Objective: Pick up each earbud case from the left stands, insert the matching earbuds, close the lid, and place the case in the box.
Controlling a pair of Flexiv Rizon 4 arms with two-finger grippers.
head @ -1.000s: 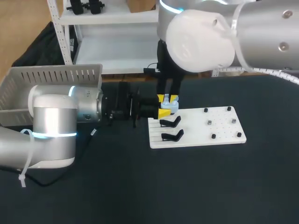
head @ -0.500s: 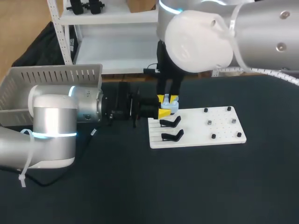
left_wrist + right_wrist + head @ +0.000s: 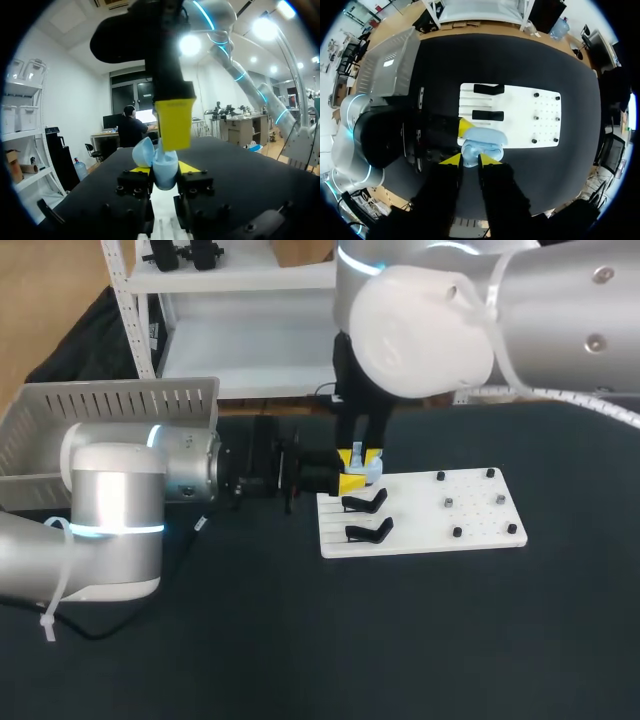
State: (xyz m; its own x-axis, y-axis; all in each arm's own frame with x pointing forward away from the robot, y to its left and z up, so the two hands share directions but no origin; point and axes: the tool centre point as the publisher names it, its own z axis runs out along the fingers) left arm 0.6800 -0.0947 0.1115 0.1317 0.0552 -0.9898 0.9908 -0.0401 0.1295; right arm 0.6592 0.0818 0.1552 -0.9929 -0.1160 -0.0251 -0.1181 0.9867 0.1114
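Left gripper clamps the blue case, lid open. Right gripper touches it from above; its grip cannot be told

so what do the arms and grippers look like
Left arm and right arm are silver-grey tubes with rounded joints and glowing cyan rings. A white cable tie hangs off the left arm; a white spiral-wrapped cable runs along the right. Left gripper and right gripper are black, the left's tips bright yellow.

Pale blue case; white board (2 black stands); black table; grey slatted box.
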